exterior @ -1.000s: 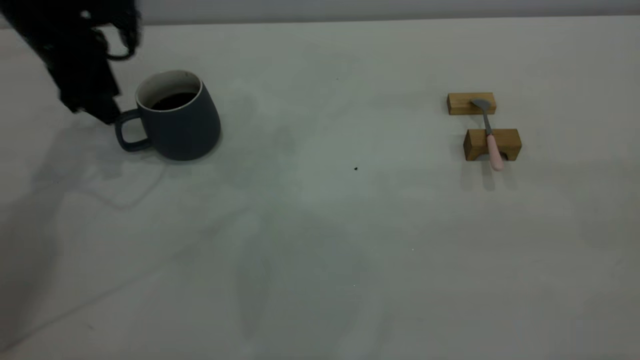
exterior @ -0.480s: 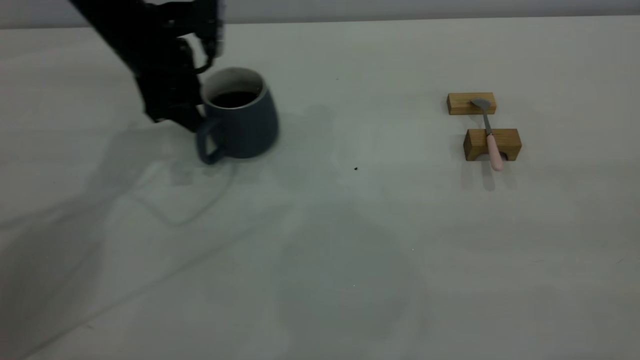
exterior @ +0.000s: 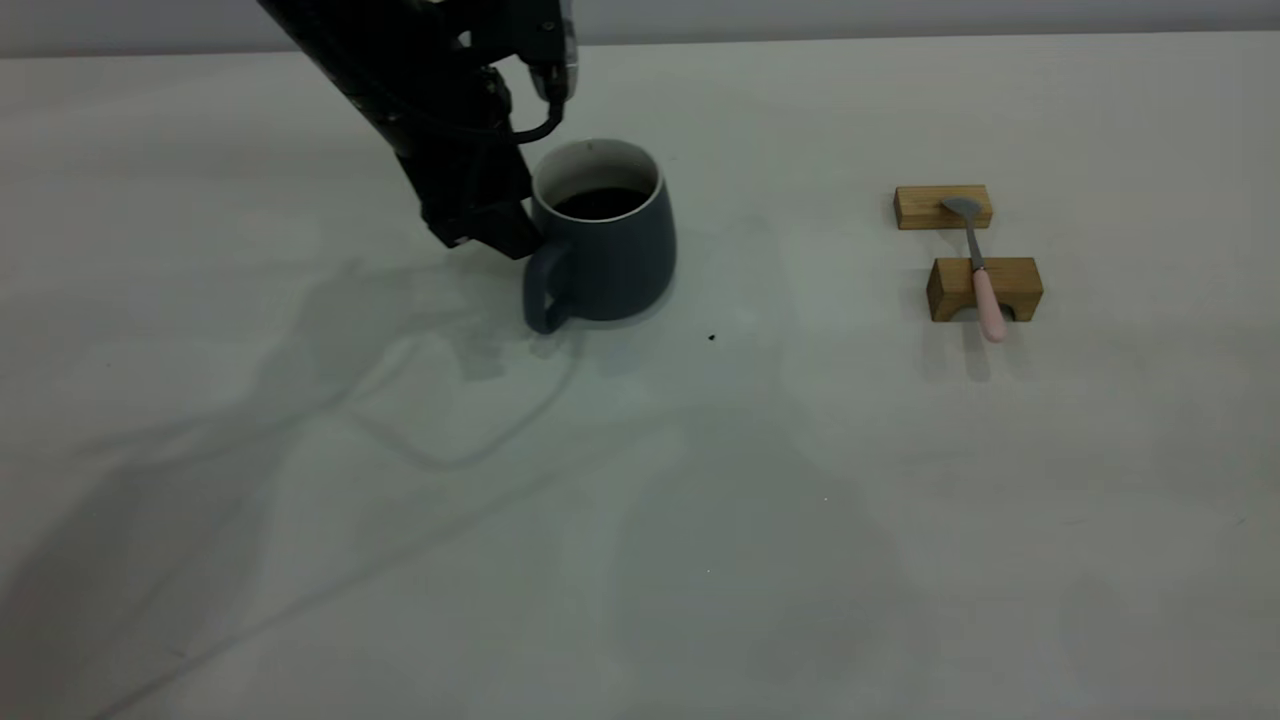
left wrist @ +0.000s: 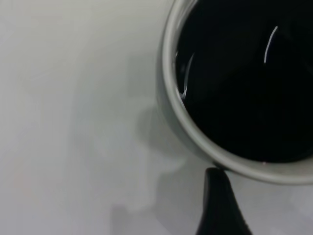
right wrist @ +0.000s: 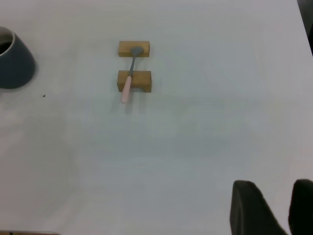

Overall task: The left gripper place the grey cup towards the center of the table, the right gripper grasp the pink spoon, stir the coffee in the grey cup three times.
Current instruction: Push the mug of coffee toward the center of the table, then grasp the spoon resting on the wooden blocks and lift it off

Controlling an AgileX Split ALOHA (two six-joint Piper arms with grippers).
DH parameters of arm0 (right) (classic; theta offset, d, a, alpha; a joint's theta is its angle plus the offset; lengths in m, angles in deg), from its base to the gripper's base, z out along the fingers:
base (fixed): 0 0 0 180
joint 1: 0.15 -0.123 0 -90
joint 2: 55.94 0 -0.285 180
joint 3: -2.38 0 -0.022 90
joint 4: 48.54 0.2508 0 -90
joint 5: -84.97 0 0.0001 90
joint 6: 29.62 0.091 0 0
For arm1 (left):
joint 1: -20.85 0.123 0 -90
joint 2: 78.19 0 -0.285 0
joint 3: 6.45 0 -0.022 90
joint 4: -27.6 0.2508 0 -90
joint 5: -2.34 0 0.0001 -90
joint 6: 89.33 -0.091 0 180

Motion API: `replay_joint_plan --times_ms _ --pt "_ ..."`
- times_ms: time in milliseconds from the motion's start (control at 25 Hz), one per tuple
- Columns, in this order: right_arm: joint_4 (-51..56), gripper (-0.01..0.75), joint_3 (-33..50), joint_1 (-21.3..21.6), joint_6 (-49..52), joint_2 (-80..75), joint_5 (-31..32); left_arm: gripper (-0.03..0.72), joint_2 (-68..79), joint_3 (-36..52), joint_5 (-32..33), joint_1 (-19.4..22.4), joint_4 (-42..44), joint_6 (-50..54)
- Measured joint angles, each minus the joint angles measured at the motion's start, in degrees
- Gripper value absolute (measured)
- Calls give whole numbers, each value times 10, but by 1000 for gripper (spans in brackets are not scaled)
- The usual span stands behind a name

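The grey cup (exterior: 612, 262) stands on the table (exterior: 700, 520) left of centre, with dark coffee (exterior: 600, 203) inside and its handle toward the front left. My left gripper (exterior: 520, 243) is open beside that handle. In the left wrist view one dark finger (left wrist: 220, 205) shows just outside the cup's white rim (left wrist: 171, 98). The pink spoon (exterior: 978, 270) rests across two wooden blocks at the right, pink handle toward the front. My right gripper (right wrist: 278, 198) hovers far from the spoon (right wrist: 128, 82), slightly open and holding nothing; it is out of the exterior view.
Two tan wooden blocks (exterior: 920, 207) (exterior: 1018, 280) carry the spoon. A tiny dark speck (exterior: 711, 337) lies just right of the cup. The table's far edge runs along the back, with bare surface between cup and blocks.
The left gripper has pushed the cup rightward from the far left toward the table's centre. The spoon and blocks have not moved.
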Motion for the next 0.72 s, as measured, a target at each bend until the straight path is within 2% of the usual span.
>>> replay_joint_plan --times_ms 200,400,560,720 --pt "0 239 0 0 0 0 0 528 -4 0 8 1 -14 11" --pt "0 239 0 0 0 0 0 528 -76 0 58 19 17 114" --pt "0 239 0 0 0 0 0 528 -196 0 161 37 101 276" --pt "0 239 0 0 0 0 0 528 -334 0 292 39 201 481"
